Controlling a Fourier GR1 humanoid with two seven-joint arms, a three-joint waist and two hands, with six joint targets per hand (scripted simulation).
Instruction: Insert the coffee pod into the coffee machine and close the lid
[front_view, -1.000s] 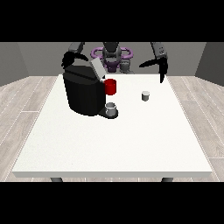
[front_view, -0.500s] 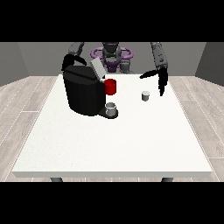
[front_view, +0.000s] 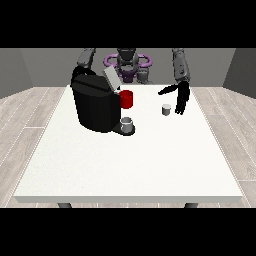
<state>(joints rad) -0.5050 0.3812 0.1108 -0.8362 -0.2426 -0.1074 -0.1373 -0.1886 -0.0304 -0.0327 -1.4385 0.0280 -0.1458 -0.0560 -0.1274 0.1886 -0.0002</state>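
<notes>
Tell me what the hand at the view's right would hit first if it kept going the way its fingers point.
The hand at the view's right points its fingers down, so it would likely meet the white table first, just beside the coffee pod. Depth is unclear; it might brush the pod.

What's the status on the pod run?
Hand at view's right open, fingers down, beside coffee pod, not gripping. Coffee machine lid up. Other hand hidden behind machine. Nothing between hand and pod.

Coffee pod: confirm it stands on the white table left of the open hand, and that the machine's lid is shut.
The lid is not shut: in the front view it stands raised above the coffee machine. The coffee pod does stand on the white table, left of the open hand.
</notes>
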